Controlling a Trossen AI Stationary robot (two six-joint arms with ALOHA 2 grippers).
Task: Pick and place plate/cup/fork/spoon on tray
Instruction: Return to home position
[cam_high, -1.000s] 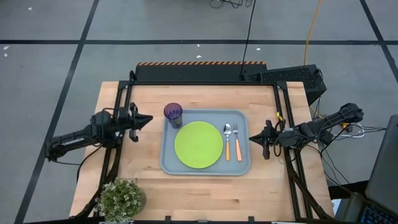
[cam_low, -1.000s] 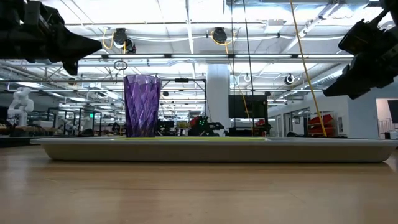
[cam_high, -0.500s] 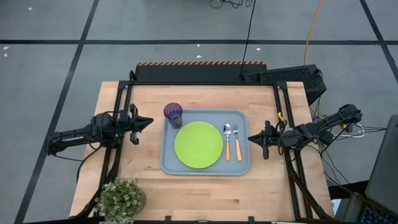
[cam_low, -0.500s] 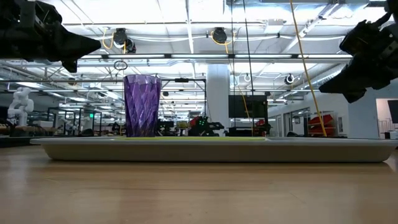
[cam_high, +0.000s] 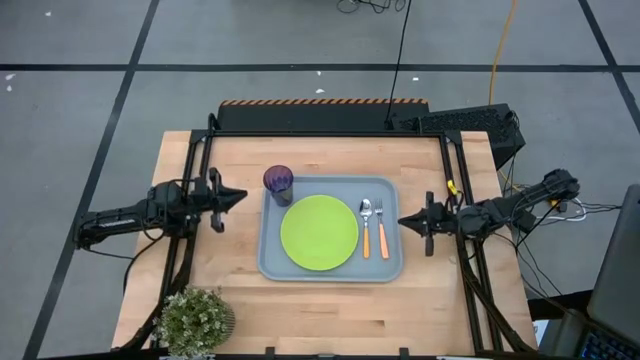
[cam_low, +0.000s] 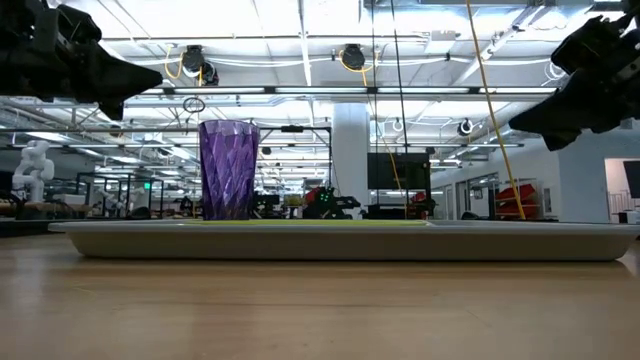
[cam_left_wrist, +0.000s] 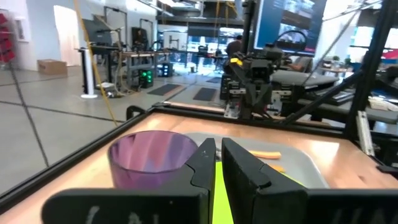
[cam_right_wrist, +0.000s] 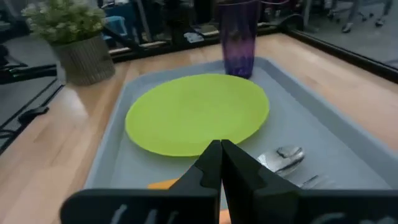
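The grey-blue tray (cam_high: 272, 262) lies in the middle of the table. The lime-green plate (cam_high: 319, 232) lies flat on it. The purple cup (cam_high: 278, 181) stands upright on its far left corner. The spoon (cam_high: 366, 226) and the fork (cam_high: 381, 228) lie side by side on its right part, heads toward the far edge. My left gripper (cam_high: 241, 194) hovers left of the cup, pointing level at it, shut and empty. My right gripper (cam_high: 402, 221) hovers just off the tray's right rim, shut and empty, with the plate (cam_right_wrist: 199, 112) ahead of it.
A potted plant (cam_high: 195, 318) stands at the table's near left corner. Black frame rails (cam_high: 452, 180) run along both sides of the table, and a black box (cam_high: 470, 125) sits at the far right. Bare wood (cam_high: 330, 310) lies between the tray and the near edge.
My right gripper has tipped up from slanting downward to nearly level, staying beside the tray's right rim. The tableware on the tray has not moved.
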